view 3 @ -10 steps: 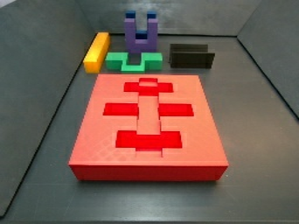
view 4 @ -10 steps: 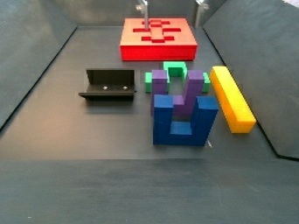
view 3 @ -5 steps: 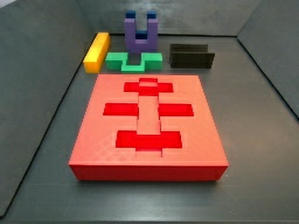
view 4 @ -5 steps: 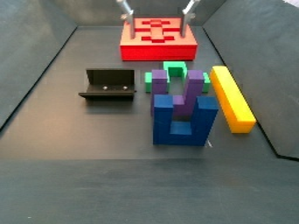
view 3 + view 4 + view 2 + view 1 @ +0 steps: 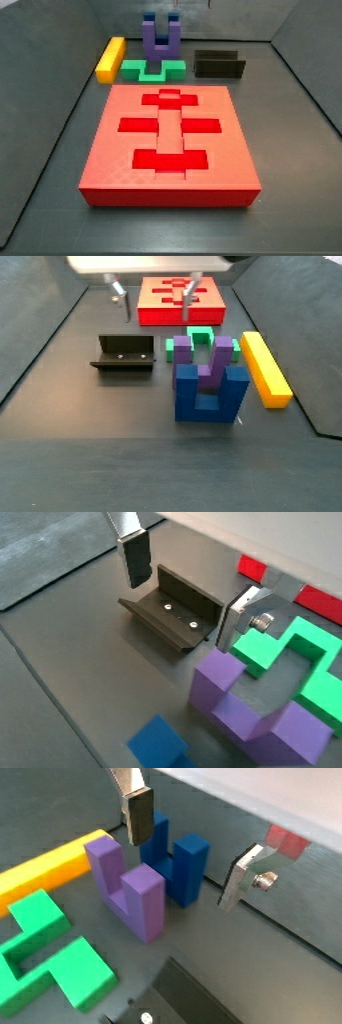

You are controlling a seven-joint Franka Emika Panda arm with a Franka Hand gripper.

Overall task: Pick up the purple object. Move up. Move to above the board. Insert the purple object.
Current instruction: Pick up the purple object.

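The purple object (image 5: 214,361) is a U-shaped block standing upright, prongs up, next to the green notched block (image 5: 201,338). It also shows in both wrist views (image 5: 130,893) (image 5: 247,712) and in a side view (image 5: 162,42). A blue U-shaped block (image 5: 207,396) stands near it. The red board (image 5: 154,314) (image 5: 120,160) with its cross-and-bar cut-outs lies flat beyond them. My gripper (image 5: 154,296) hangs open and empty in the air near the board's edge, well above the blocks. Its fingers (image 5: 138,813) (image 5: 134,557) are spread wide with nothing between them.
A yellow bar (image 5: 265,368) (image 5: 110,57) lies beside the green block. The dark fixture (image 5: 123,353) (image 5: 174,607) stands on the floor to the other side. Grey walls enclose the floor.
The gripper has come away from above the board towards the blocks and fixture, and sits lower in the side view. The blocks and the board have not moved.
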